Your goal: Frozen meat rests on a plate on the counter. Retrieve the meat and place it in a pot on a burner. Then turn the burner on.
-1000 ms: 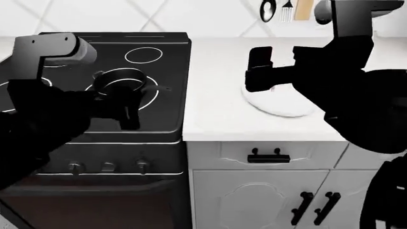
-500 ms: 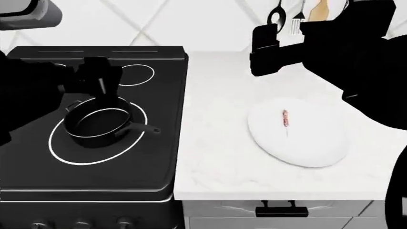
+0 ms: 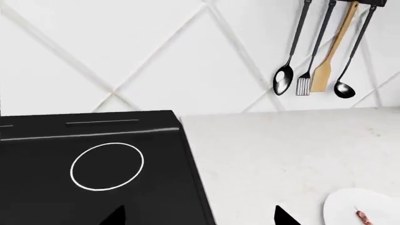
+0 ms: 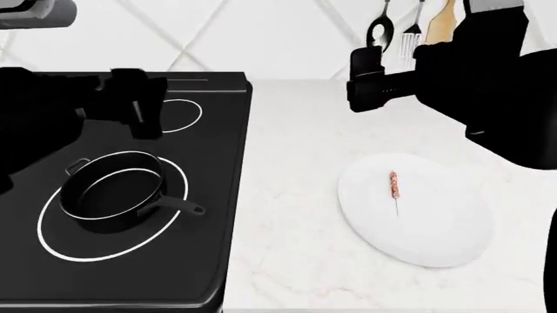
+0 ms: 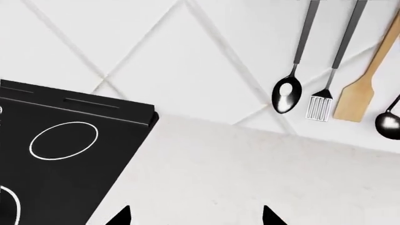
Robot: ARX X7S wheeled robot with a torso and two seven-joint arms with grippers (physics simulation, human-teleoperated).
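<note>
The tiny reddish-pink meat strip (image 4: 394,185) lies on the wide white round plate (image 4: 435,235), right of the stove. Both grippers hover with jaws spread (empty); so thin a sliver could slip a pinch.

The robot's bulky matte-black left arm reaches in from the left edge of the head view, and its black two-fingered left gripper (image 4: 139,107) is raised and points forward, with the two dark fingertips (image 3: 115,216) standing well apart in its wrist view and nothing between them. The equally black, heavy right arm comes in from the upper right, bent at the wrist so that its black two-fingered right gripper (image 4: 367,81) is level and aims forward. Its fingertips (image 5: 120,216) likewise show spread wide and empty in its own wrist view.
</note>
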